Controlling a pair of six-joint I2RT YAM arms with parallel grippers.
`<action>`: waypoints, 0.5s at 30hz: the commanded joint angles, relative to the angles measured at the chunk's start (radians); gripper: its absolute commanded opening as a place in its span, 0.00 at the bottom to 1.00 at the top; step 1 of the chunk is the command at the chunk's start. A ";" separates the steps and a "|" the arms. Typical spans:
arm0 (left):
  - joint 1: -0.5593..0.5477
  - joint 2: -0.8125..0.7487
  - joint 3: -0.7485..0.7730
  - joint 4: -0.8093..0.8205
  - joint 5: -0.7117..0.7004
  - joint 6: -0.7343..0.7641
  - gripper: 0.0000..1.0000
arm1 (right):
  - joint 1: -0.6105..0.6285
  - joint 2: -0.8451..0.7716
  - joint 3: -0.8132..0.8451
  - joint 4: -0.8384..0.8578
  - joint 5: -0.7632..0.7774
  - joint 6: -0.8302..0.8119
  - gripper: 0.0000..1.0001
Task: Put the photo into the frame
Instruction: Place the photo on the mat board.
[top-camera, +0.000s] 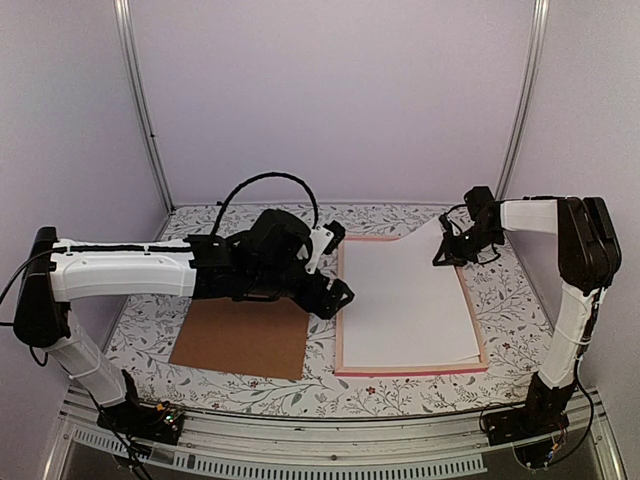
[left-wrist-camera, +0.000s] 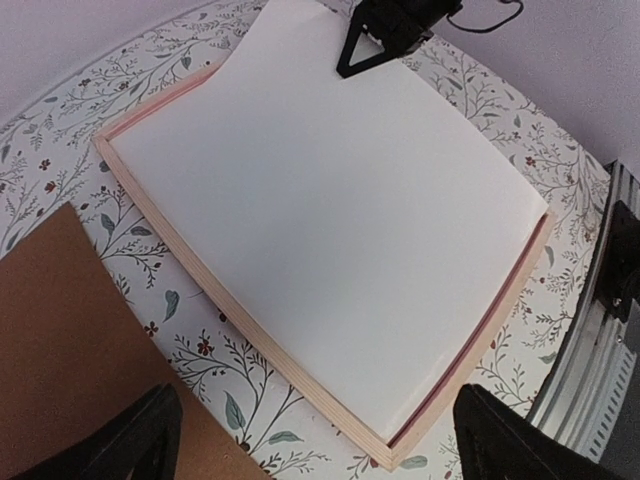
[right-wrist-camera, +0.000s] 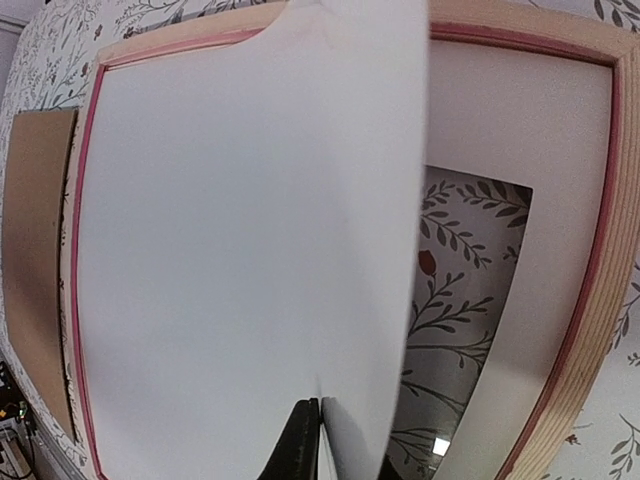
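The pink-salmon frame (top-camera: 410, 371) lies flat at table centre-right; it also shows in the left wrist view (left-wrist-camera: 240, 335) and the right wrist view (right-wrist-camera: 603, 300). A white sheet (top-camera: 400, 300) lies in it, blank side up; I take it for the photo's back, and no dark printed face shows. My right gripper (top-camera: 447, 252) is shut on the sheet's far right corner (right-wrist-camera: 250, 220) and lifts that corner, so the sheet curls up. Under it a white mat board (right-wrist-camera: 520, 180) with a cutout shows. My left gripper (top-camera: 335, 290) is open and empty, hovering above the frame's left rail.
A plain brown backing board (top-camera: 240, 338) lies on the floral table cover left of the frame, under my left arm; it also shows in the left wrist view (left-wrist-camera: 60, 340). Metal rails run along the table's near edge (top-camera: 330, 440). Purple walls close in the back and sides.
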 joint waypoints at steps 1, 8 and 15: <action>0.007 0.007 0.002 -0.009 -0.011 0.003 0.97 | -0.006 0.003 -0.021 0.035 -0.014 0.030 0.13; 0.008 0.005 0.003 -0.014 -0.017 0.002 0.97 | -0.006 -0.007 -0.038 0.040 0.014 0.041 0.30; 0.008 0.009 0.005 -0.016 -0.021 0.004 0.97 | -0.006 -0.032 -0.039 0.018 0.064 0.050 0.46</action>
